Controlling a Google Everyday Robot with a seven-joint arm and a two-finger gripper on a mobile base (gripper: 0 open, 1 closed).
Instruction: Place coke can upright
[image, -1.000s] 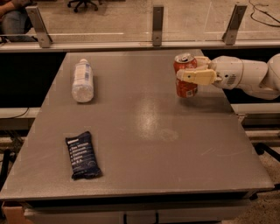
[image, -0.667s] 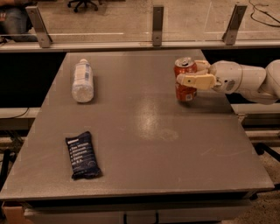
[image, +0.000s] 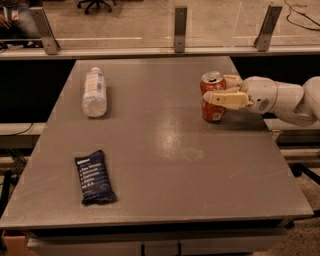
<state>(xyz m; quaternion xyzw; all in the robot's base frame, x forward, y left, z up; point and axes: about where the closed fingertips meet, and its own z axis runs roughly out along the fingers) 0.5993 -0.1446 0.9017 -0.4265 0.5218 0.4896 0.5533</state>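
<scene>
The gripper (image: 216, 88) is at the far right part of the table, reaching in from the right on a white arm (image: 282, 98). Its pale fingers (image: 226, 98) are opening around the coke can (image: 212, 111). One runs across the near side of the can at mid-height. The other shows at the far side beside the can's upper edge, so the can is being released between them.

The coke can stands upright with its silver top and pull tab facing up. Its base appears to rest on the grey table (image: 190, 170), though whether it truly touches the surface cannot be told for certain. It sits close to the table's right edge and well apart from everything else.

Across the table on the far left, a clear plastic water bottle (image: 94, 93) lies on its side with its white cap pointing toward the far edge. Nearer on the left, a dark blue snack packet (image: 95, 177) lies flat, printed side up, with its long axis running roughly near to far.

Beyond the far edge of the table runs a low glass barrier held by metal posts (image: 180, 28). A light floor and the base of an office chair (image: 95, 4) lie behind it.
</scene>
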